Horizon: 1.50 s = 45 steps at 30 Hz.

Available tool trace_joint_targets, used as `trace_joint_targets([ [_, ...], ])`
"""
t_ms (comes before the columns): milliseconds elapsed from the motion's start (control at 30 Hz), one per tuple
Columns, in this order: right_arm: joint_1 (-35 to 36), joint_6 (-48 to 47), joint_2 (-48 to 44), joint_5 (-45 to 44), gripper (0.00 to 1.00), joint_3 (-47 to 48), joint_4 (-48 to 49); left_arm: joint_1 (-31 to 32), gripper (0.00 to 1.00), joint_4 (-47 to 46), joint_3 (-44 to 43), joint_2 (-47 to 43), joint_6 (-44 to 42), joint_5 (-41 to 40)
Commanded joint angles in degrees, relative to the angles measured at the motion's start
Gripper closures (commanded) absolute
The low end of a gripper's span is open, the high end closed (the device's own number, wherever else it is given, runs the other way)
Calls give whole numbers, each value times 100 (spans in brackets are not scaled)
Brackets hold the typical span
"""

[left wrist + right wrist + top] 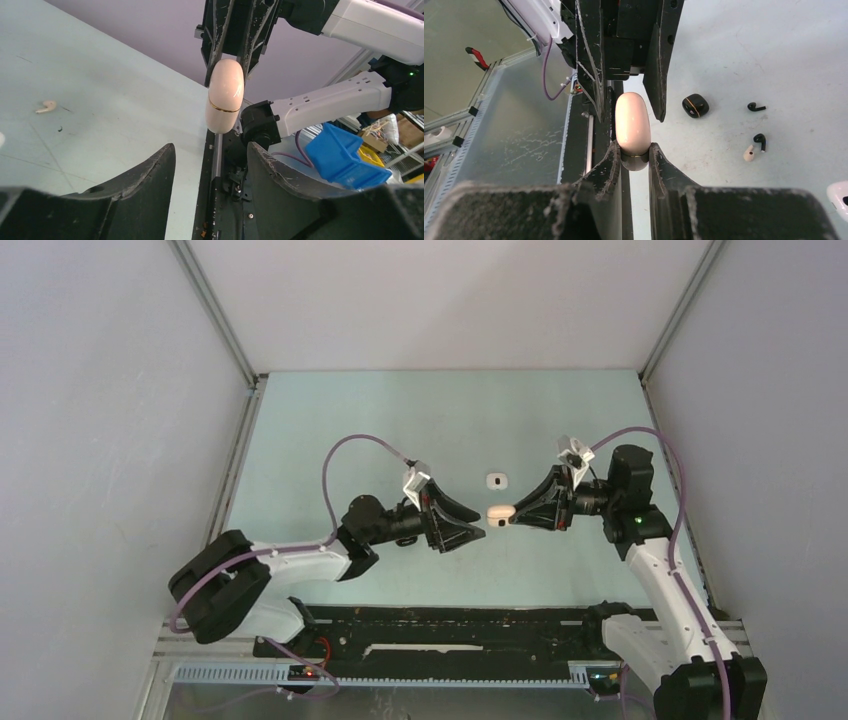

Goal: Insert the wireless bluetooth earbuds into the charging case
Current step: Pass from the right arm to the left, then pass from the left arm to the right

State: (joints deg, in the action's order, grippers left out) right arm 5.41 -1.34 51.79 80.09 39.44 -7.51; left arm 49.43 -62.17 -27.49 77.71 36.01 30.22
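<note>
Top cam sat high behind the rig, looking down over the whole table [330, 420]. Left wrist cam looked close past its own fingers [135, 190] toward the right arm [325, 105]; right wrist cam faced opp., equally close. All 3 shared the beige case [499, 513].

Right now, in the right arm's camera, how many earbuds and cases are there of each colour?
black earbuds: 2
beige earbud: 1
black case: 1
beige case: 1
white case: 1
Total: 6
</note>
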Motion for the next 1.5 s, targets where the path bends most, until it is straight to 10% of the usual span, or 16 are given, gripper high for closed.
trace_joint_targets([
  [0,-1,210,-14,206,100,-49,285,142,41,-435,-398,254,84,233],
  [500,-1,156,121,108,100,-51,186,317,71,-392,-1100,953,210,698],
  [767,-52,-338,-36,11,53,-45,-156,433,87,835,-808,545,-909,445],
  [933,17,-1657,-194,-229,42,-42,-948,898,89,2659,-563,6,-2763,-194],
  [1133,660,-3476,13,-1000,43,143,-2288,1104,99,2558,114,-293,-3498,-403],
  [1467,1638,-3979,651,-1573,54,342,-2693,1095,100,2051,217,-186,-3957,-273],
])
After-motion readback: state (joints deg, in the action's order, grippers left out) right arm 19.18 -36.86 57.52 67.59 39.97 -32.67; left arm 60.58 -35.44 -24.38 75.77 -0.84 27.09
